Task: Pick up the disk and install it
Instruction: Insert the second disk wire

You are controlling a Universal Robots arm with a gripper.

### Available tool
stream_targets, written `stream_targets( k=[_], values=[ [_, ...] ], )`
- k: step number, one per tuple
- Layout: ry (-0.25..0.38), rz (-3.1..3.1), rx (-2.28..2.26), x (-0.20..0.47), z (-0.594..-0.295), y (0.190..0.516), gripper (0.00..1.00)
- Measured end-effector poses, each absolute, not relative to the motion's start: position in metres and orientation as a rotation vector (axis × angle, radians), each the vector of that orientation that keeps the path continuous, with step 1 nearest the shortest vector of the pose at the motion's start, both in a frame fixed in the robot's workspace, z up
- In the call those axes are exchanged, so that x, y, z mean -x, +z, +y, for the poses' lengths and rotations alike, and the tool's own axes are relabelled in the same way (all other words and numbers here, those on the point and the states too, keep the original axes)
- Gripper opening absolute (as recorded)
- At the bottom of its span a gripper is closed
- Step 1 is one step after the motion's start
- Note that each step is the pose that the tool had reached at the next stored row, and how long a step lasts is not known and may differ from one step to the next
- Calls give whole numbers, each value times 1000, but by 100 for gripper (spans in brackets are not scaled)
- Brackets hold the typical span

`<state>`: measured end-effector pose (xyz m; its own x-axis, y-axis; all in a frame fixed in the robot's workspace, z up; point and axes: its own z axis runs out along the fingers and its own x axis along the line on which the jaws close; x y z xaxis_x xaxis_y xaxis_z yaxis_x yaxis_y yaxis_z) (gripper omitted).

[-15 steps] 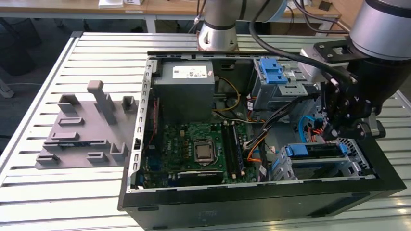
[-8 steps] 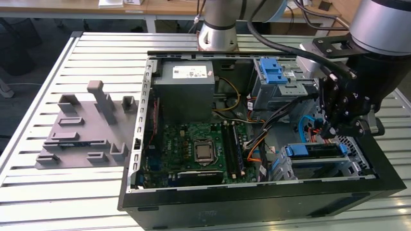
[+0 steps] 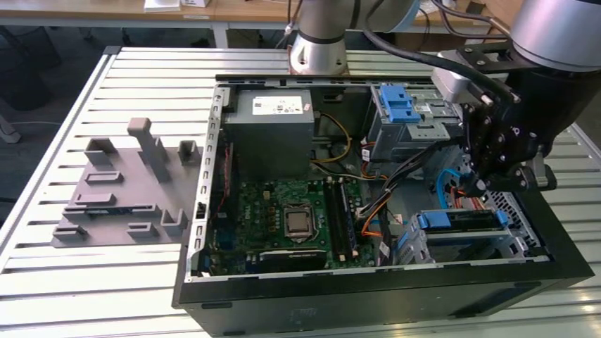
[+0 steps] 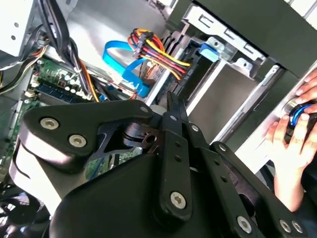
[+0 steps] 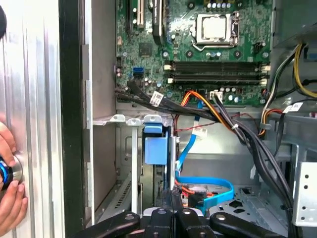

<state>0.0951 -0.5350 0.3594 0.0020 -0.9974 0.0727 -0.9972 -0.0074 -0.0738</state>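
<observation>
Disk (image 3: pixel 457 220) position explains most of this moment: the silver drive with its blue rails lies flat in the lower drive bay (image 3: pixel 511 243), at the lower right of the exterior view, inside the open computer case (image 3: pixel 376 299). It sits level with the bay walls and its blue front piece faces the inside of the case, so I judge it is already pushed into its slot, or nearly so. In the first wrist view the same blue front piece (image 5: pixel 156 148) shows between the metal walls of the bay. The end effector (image 3: pixel 479 189) hangs just above this bay, a little toward the upper right of it, with its fingers pressed together and nothing between them; in both wrist views the tips (image 4: pixel 171 101) meet in one point. Probably they are closed so that the narrow tip can pass between the cables (image 3: pixel 371 211) and press on the drive rather than grasp it. The blue data cable (image 5: pixel 208 186) lies loose on the case floor beside the bay. The power supply (image 3: pixel 272 127) and the upper cage with a blue latch (image 3: pixel 399 105) stand apart from the work. A grey fixture (image 3: pixel 122 190) rests on the slatted tabletop (image 3: pixel 56 141) at the exterior view's left. A person's hand (image 4: pixel 292 144) rests on a round blue-ringed knob beside the case.
</observation>
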Motion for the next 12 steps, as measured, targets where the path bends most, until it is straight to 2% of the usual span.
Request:
stream_targets(
  k=[12],
  values=[
    [-150,2218,2230,-95,-525,362,11]
  ],
)
